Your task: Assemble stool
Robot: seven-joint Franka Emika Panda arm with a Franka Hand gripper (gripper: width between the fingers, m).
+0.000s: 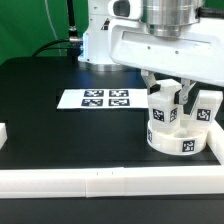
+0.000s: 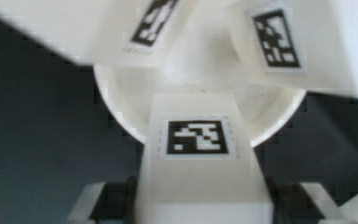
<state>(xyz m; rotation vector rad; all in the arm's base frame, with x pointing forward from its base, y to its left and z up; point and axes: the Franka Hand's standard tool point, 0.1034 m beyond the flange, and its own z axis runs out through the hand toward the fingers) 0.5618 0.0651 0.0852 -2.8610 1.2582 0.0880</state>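
The round white seat disc (image 1: 181, 140) lies at the exterior view's right with tags on its rim. Three white leg blocks stand up from it. My gripper (image 1: 168, 97) is above the disc and is shut on the near leg block (image 1: 162, 110). A second leg (image 1: 207, 111) leans at the far right, and the third is mostly hidden behind my fingers. In the wrist view the held leg (image 2: 197, 135) runs between my two dark finger pads (image 2: 115, 200), with the gripper (image 2: 197, 208) closed on its sides. The other two legs (image 2: 153, 24) (image 2: 274, 40) and the disc rim (image 2: 108, 95) lie beyond it.
The marker board (image 1: 95, 99) lies flat on the black table, to the exterior view's left of the disc. A long white border rail (image 1: 100, 181) runs along the front edge and another piece (image 1: 3, 134) sits at the left. The arm's white base (image 1: 100, 40) stands behind.
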